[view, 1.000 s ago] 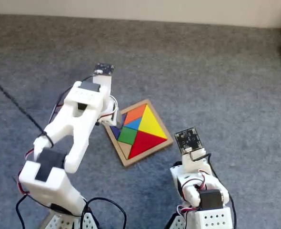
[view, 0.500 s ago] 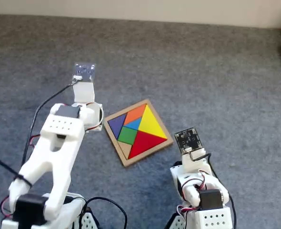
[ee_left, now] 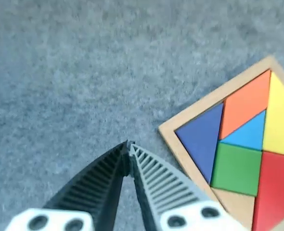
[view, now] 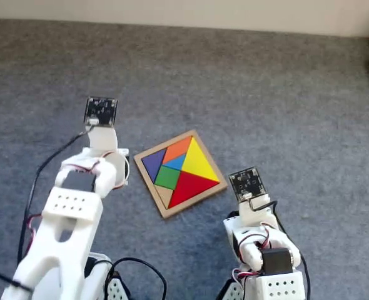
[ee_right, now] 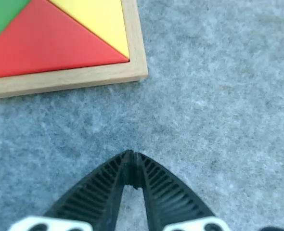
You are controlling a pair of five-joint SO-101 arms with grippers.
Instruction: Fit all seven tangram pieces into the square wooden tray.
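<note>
Square wooden tray [view: 197, 201]: centre of the high view on the grey table [view: 284, 87], turned corner-up. Tangram pieces [view: 179, 170] seated flush: purple, orange, blue, yellow, green, red. Tan patch [ee_left: 231, 201] at the lower corner is either a wood-coloured piece or a bare slot; cannot tell.

Judgement: task at or near its end. Check that patch and keep both arms off the tray so nothing shifts.

Left end effector [ee_left: 128, 144]: closed, empty, over the table left of the tray. Right end effector [ee_right: 131, 154]: closed, empty, arm folded at lower right.
</note>
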